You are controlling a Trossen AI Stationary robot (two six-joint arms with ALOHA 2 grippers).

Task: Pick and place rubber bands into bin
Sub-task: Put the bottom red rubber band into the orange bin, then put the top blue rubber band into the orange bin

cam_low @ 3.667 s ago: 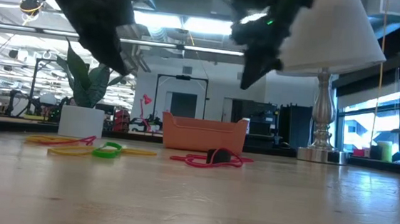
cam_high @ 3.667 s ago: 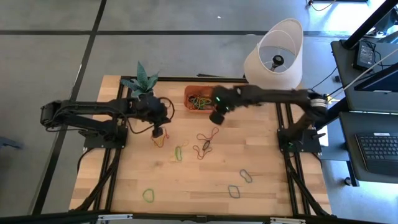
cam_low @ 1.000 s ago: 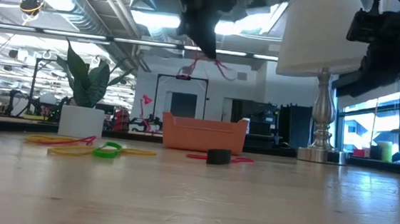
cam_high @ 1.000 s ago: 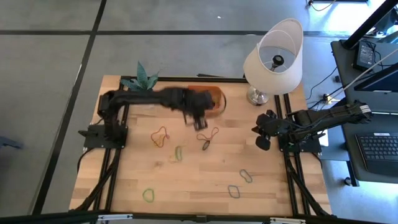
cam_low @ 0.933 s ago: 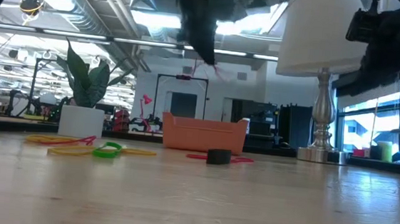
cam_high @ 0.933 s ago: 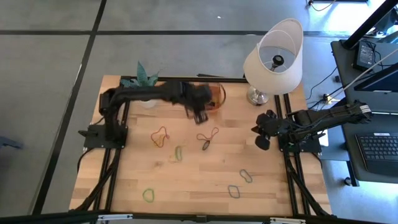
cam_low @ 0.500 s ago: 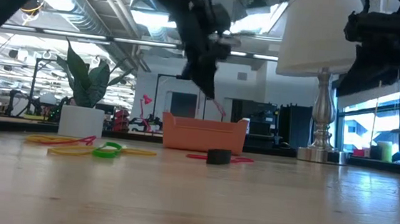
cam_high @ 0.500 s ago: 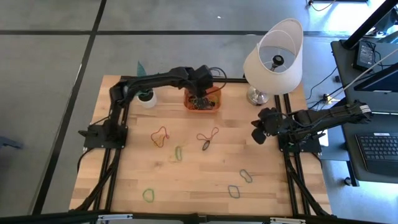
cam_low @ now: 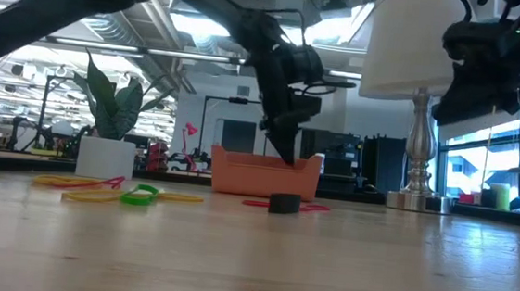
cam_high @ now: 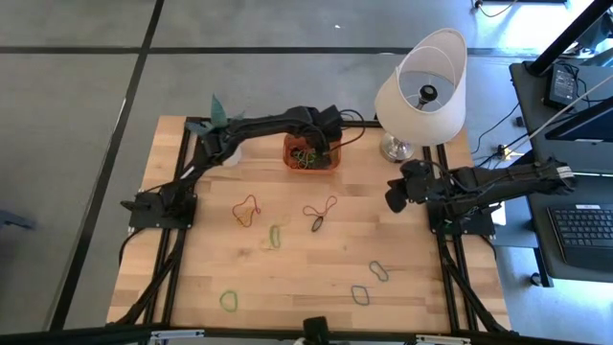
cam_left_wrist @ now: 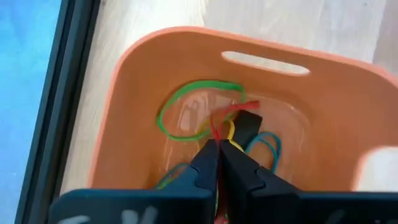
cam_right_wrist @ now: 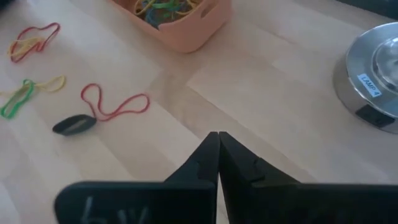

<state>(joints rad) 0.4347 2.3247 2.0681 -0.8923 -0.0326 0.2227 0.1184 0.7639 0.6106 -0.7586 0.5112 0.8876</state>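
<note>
Bin (cam_left_wrist: 323,118) orange, low-walled; green, red bands (cam_left_wrist: 199,115) inside.

wooden table (cam_high: 421,278): bin (cam_high: 311,154), lamp (cam_high: 421,81), plant pot (cam_high: 228,153), loose rubber bands (cam_high: 320,213).

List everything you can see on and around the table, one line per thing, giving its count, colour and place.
bin: one, orange, far edge of the table, several mixed-colour bands inside.
loose rubber bands: about eight, red, yellow, green, black, grey-blue, scattered over the table's middle and near side.
lamp: one, white shade, silver base, far right corner.
plant pot: one, white, green leaves, far left.
table: one, light wood.
left end effector: dark, shut on a red and yellow band, inside the bin.
right end effector: dark, shut, empty, above the table's right side.
</note>
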